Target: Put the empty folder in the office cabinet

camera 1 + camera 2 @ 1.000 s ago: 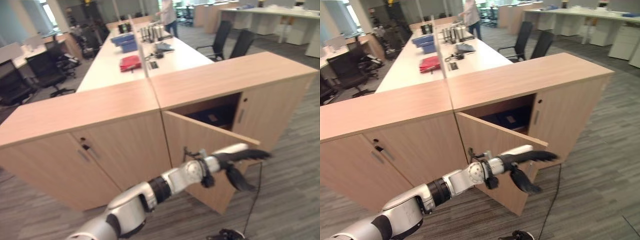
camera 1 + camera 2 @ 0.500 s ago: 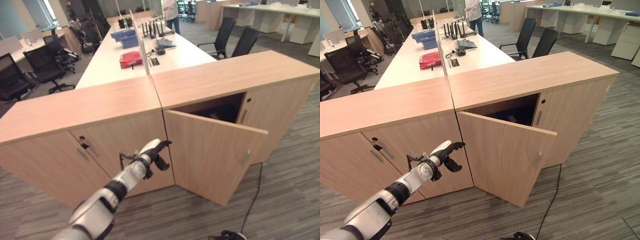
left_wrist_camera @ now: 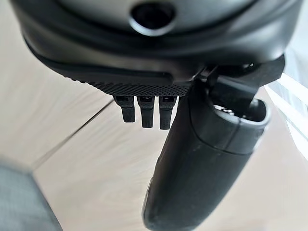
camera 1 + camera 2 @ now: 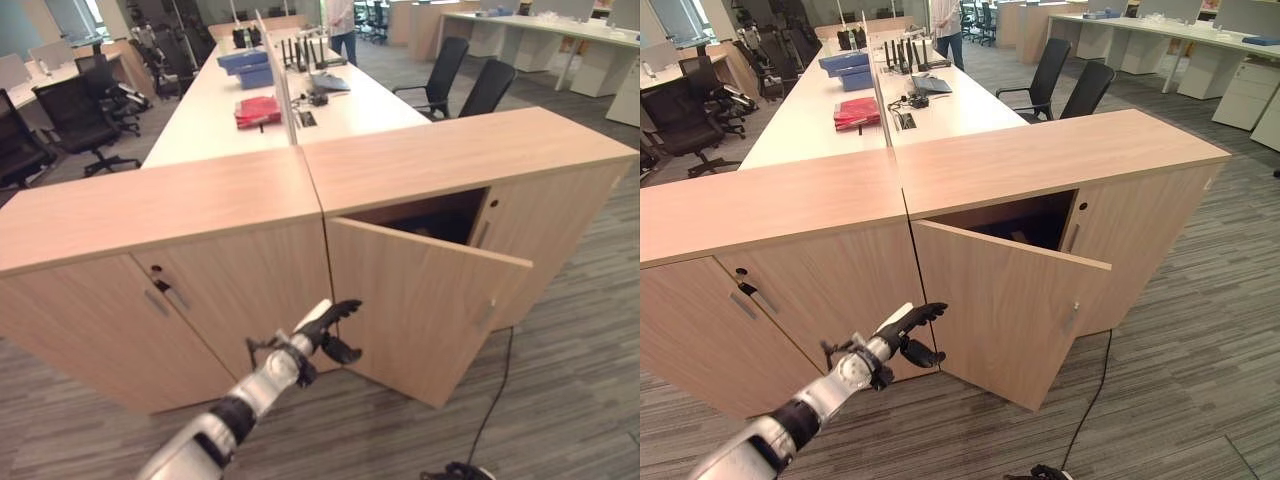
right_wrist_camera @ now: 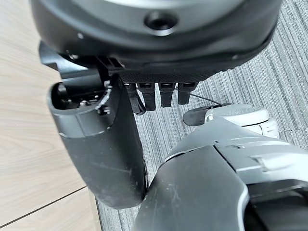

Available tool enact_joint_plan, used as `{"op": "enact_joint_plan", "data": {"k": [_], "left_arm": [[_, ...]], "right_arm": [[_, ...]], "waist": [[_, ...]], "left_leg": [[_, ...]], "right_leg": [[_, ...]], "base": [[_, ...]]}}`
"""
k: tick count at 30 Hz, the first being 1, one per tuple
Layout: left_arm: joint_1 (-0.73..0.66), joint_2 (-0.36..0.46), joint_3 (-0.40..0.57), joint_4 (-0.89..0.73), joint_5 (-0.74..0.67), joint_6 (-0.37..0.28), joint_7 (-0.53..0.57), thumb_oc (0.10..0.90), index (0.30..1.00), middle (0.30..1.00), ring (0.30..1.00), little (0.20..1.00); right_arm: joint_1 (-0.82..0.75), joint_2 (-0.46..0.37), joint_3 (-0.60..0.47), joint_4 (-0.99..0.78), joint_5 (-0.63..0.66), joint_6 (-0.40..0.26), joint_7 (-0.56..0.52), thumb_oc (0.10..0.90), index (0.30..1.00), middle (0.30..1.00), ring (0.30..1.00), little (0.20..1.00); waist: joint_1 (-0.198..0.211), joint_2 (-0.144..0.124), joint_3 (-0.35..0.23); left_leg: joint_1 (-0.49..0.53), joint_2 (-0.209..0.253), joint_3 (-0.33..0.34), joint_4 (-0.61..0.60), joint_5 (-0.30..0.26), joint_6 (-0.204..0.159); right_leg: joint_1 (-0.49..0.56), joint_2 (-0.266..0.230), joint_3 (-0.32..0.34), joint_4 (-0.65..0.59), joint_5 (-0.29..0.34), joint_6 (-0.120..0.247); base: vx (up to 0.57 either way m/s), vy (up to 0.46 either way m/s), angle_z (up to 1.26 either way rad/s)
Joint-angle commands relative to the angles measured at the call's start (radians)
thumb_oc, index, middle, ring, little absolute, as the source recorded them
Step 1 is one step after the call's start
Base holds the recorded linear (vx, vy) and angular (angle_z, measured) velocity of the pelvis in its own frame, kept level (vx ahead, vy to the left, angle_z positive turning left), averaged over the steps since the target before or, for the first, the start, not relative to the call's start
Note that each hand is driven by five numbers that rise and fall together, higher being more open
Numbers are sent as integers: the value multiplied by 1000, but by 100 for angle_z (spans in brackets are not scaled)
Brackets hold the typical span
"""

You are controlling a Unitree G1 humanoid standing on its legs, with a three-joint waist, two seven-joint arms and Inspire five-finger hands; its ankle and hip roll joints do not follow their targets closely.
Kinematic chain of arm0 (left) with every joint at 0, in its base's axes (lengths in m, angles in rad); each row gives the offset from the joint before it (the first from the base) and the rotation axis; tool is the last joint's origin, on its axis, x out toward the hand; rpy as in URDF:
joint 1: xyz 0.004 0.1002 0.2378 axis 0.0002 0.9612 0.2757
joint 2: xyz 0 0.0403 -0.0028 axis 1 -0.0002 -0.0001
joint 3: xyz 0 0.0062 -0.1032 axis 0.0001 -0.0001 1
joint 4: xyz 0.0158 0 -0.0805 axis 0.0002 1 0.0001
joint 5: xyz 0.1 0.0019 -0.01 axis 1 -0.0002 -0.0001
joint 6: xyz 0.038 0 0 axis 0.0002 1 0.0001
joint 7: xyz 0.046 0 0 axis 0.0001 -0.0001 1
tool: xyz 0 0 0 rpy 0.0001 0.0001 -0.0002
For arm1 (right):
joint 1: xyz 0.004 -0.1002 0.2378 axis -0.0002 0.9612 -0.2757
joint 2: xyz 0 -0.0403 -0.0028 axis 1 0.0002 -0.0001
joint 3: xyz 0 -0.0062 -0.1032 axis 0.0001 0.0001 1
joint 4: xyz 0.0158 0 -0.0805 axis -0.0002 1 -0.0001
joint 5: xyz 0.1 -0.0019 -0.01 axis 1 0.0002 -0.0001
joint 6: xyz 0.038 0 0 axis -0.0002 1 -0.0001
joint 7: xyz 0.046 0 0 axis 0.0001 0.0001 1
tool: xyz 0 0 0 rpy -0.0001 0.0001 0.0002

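Folder: I can't pick out an empty one anywhere near the cabinet (image 4: 1060, 190); the only candidates I see are a red folder (image 4: 858, 113) and blue trays (image 4: 845, 66) far back on the long desk (image 4: 805, 115), well apart from my hands. My left hand (image 4: 908, 334) is stretched out in front of the cabinet, just beside the hinge side of the half-open door (image 4: 1005, 305), fingers straight and spread, thumb apart, holding nothing and touching nothing that I can see. Its own wrist view shows the same: short fingertips (image 3: 144, 114) straight, the wood front past them. My right hand (image 5: 144, 72) shows in its wrist view over grey carpet (image 5: 269, 77), fingers straight, empty. The cabinet's inside is dark; I can't tell what lies there.
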Motion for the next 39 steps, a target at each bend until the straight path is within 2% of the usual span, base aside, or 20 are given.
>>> {"op": "enact_joint_plan", "data": {"k": [1, 3, 7, 11, 13, 14, 16, 17, 22, 26, 33, 35, 36, 37, 39], "left_arm": [[-60, -36, 108, 59, -99, -66, 15, 800, 900, 900, 900, 900], [47, -51, 140, 89, -117, -62, 0, 800, 900, 900, 900, 900], [135, -51, 172, 170, -132, -49, -36, 800, 900, 900, 900, 900], [209, -83, 264, 380, -176, -19, -62, 800, 900, 900, 900, 900], [226, -97, 301, 470, -161, -10, -53, 800, 900, 900, 900, 900], [245, -101, 352, 563, -134, 12, -49, 800, 900, 900, 900, 900], [253, -101, 369, 602, -116, 20, -49, 800, 900, 900, 900, 900], [277, -99, 409, 647, -91, 30, -43, 800, 900, 900, 900, 900], [310, -97, 424, 640, -81, 23, -50, 800, 900, 900, 900, 900], [316, -96, 372, 595, -17, -3, -7, 800, 900, 900, 900, 900], [301, -88, 347, 546, -3, -22, 24, 800, 900, 900, 900, 900], [302, -85, 351, 531, -6, -29, 38, 800, 900, 900, 900, 900], [302, -84, 353, 525, -2, -32, 46, 800, 900, 900, 900, 900], [301, -81, 354, 516, 4, -34, 54, 800, 900, 900, 900, 900], [304, -82, 354, 514, 8, -36, 58, 800, 900, 900, 900, 900]], "right_arm": [[26, -9, 15, 152, -36, 26, -10, 800, 900, 900, 900, 900], [29, -6, -6, 169, -30, 29, -8, 800, 900, 900, 900, 900], [22, -13, -21, 179, -25, 29, -3, 800, 900, 900, 900, 900], [15, -28, -26, 187, -38, 36, 13, 800, 900, 900, 900, 900], [7, -31, -28, 190, -37, 37, 15, 800, 900, 900, 900, 900], [-12, -39, -32, 198, -40, 41, 18, 800, 900, 900, 900, 900], [-17, -39, -31, 198, -42, 42, 20, 800, 900, 900, 900, 900], [-20, -37, -30, 193, -46, 43, 24, 800, 900, 900, 900, 900], [-31, -48, -43, 194, -35, 47, 31, 800, 900, 900, 900, 900], [-36, -58, -59, 195, -17, 45, 20, 800, 900, 900, 900, 900], [-41, -51, -62, 182, -12, 41, 2, 800, 900, 900, 900, 900], [-40, -46, -61, 186, -22, 44, -3, 800, 900, 900, 900, 900], [-41, -42, -59, 188, -25, 46, -6, 800, 900, 900, 900, 900], [-43, -33, -55, 188, -29, 45, -11, 800, 900, 900, 900, 900], [-43, -27, -51, 189, -28, 44, -12, 800, 900, 900, 900, 900]], "waist": [[31, 15, -6], [53, 8, -1], [73, 8, 3], [99, 6, 1], [113, 4, 3], [129, 5, 3], [134, 4, 1], [148, 4, -3], [175, 9, -2], [194, 16, 3], [194, 18, 18], [196, 19, 25], [198, 20, 28], [205, 20, 34], [204, 18, 36]], "left_leg": [[36, 27, -59, 0, -126, -26], [27, 28, -74, 0, -123, -25], [16, 28, -87, 0, -117, -25], [-1, 27, -107, 0, -113, -24], [-7, 24, -119, 0, -111, -23], [-13, 20, -129, 0, -110, -23], [-16, 18, -135, 0, -111, -22], [-18, 13, -140, 0, -114, -20], [-29, -3, -158, 0, -116, -14], [-37, -32, -178, 0, -127, 2], [-25, -43, -146, 0, -145, 19], [-11, -40, -142, 0, -161, 15], [-8, -37, -130, 0, -161, 14], [-5, -31, -113, 0, -163, 11], [-3, -29, -108, 0, -162, 10]], "right_leg": [[-68, 48, -135, -47, 77, -51], [-63, 50, -147, -46, 76, -54], [-62, 51, -164, -45, 75, -54], [-62, 54, -182, -43, 73, -57], [-60, 54, -192, -42, 73, -59], [-57, 52, -204, -45, 73, -57], [-56, 50, -209, -46, 73, -57], [-51, 45, -224, -48, 75, -54], [-44, 30, -253, -45, 79, -45], [-41, 3, -282, -32, 87, -28], [-65, -15, -298, -6, 104, -19], [-69, -19, -315, 17, 106, -5], [-79, -22, -334, 30, 110, -5], [-86, -25, -381, 32, 110, -8], [-89, -25, -391, 34, 115, -9]], "base": [[-14, -6, 8], [-14, -8, 7], [-7, 18, 15], [2, 28, 16], [11, 38, 34], [10, 39, 32], [30, 47, 14], [40, 50, 3], [32, 67, 16], [27, 98, 18], [3, 71, -3], [23, 37, -15], [-44, 3, -27], [-44, 2, -46], [-30, -24, -56]]}}
